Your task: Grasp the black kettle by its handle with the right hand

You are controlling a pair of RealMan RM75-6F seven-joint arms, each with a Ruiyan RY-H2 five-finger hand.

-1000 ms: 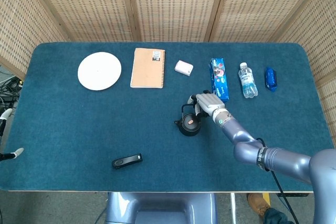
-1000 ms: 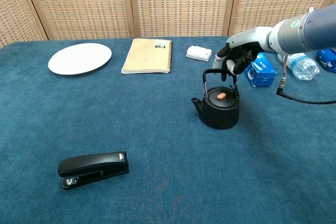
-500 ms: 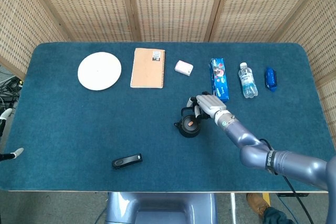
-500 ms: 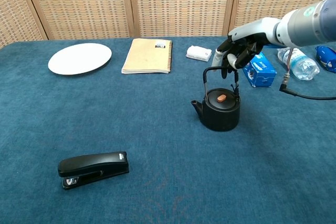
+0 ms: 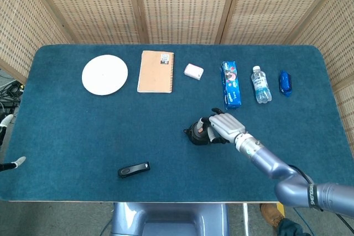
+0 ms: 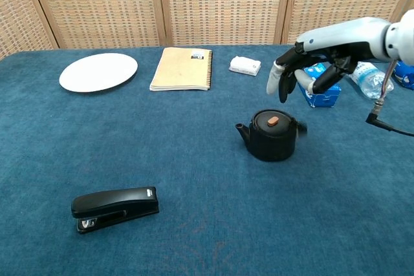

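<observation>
Above the black kettle [image 6: 272,135] the right hand [image 6: 309,73] hovers empty, fingers spread, its handle folded down

Kettle handle [image 6: 299,127] lies blurred at center right; right hand [image 5: 223,127] hides kettle's right side, head view.

Right robot hand [image 6: 309,75] hovers above a black kettle [image 6: 272,135] on the blue bench [image 6: 194,179], fingers spread, holding nothing; handle folded down.
</observation>
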